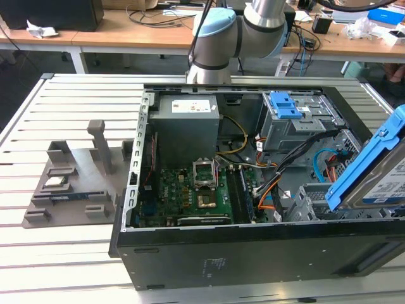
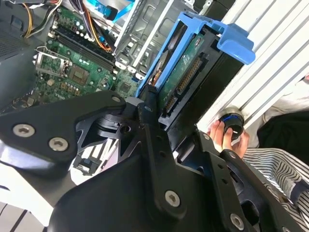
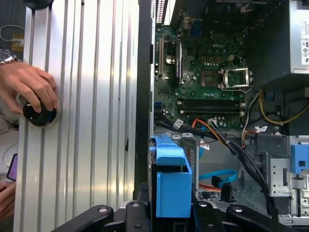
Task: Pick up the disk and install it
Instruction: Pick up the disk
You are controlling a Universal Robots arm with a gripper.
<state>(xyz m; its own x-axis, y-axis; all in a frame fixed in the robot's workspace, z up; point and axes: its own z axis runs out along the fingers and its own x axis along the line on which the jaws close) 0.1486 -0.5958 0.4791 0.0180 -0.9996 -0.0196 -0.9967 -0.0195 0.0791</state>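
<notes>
Up close, the disk (image 1: 385, 182) hangs tilted over the open computer case (image 1: 190, 253) at the exterior view's right; second wrist view, the gripper (image 2: 168, 113) has its jaws clamped on the disk above the motherboard (image 2: 72, 67); first wrist view, the disk's blue frame (image 3: 171, 186) is just inside the case wall, with a hand (image 3: 29, 87) resting on the slatted table (image 3: 96, 121).

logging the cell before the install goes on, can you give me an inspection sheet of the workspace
surface: slatted metal table, open computer case lying on it
job's things: the disk, blue-framed, held tilted over the case's end at the exterior view's right
clutter: grey fixture tray with small parts, at the exterior view's left
grippers: gripper shut on the disk
cables: yellow, orange and black bundles loose inside the case
surroundings: a person's hand on a black knob on the table; desks behind
</notes>
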